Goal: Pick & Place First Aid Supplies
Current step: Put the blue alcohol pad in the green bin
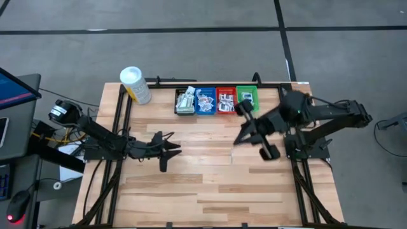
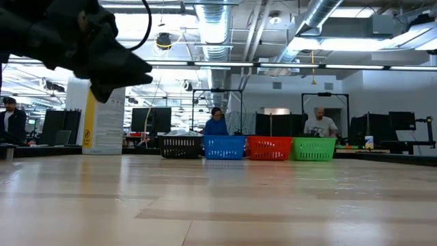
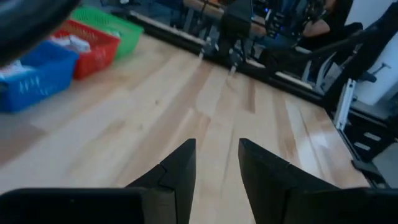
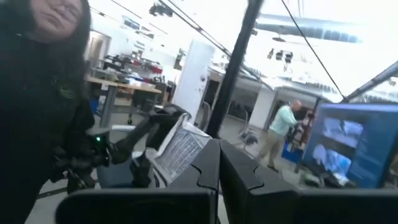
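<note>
Lying in bins [image 1: 206,109], packets [image 1: 205,100], left pincer [image 1: 170,151] partly open

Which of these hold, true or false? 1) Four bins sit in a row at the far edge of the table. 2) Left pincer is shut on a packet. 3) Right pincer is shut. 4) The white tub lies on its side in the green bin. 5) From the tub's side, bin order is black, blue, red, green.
1) True: the black bin, blue bin, red bin and green bin stand side by side.
2) False: the left pincer is open over bare table, holding nothing.
3) True: the right pincer has its fingers together, nothing visible between them.
4) False: the white tub stands on the table beside the black bin.
5) True.
</note>
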